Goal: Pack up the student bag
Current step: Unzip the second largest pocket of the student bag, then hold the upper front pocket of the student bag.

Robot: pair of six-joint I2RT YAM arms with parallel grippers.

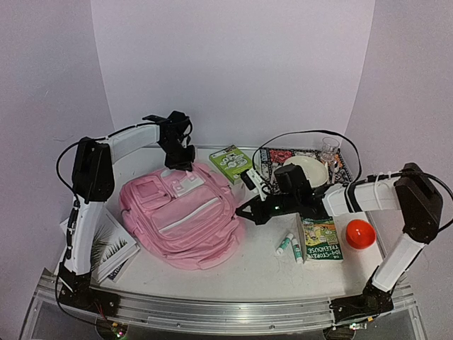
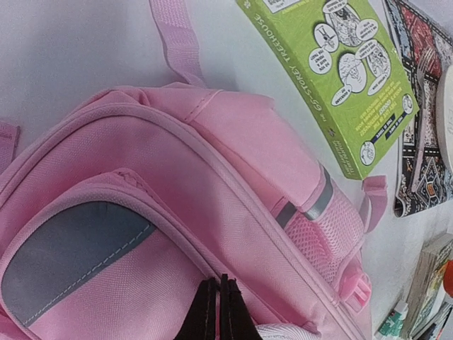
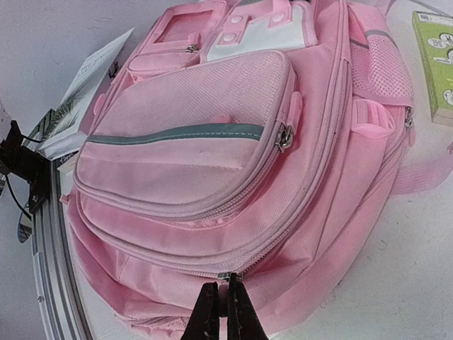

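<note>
The student bag (image 1: 180, 216) lies flat on the white worktop (image 1: 248, 273), left of centre, with its front pockets facing up. Its long axis runs far to near, leaning a little to the right at the near end. The top, with the pale patches and a strap, points to the far side, and the bottom points to the near edge. The left hand (image 2: 219, 283) sits at the bag's far end, its fingers pressed together with the tips on a seam by a grey-panelled pocket. Whether they nip anything there cannot be made out. The right hand (image 3: 225, 292) reaches in from the right to the bag's right edge, with its fingers closed on a small pink tab at a zip line along the side of the bag. A green book (image 1: 231, 163) lies just beyond the bag's far right corner, near it but apart. Farther right lies a patterned mat (image 1: 279, 157) carrying a white plate (image 1: 309, 170) and a clear glass (image 1: 329, 149). Nearer, right of the bag, lie two small tubes (image 1: 286, 245), a second book (image 1: 323, 239) and an orange-red round object (image 1: 359, 234) — all well apart from the bag. A leaf-covered book (image 1: 113, 246) lies just beside the bag on its left, by the left arm.
</note>
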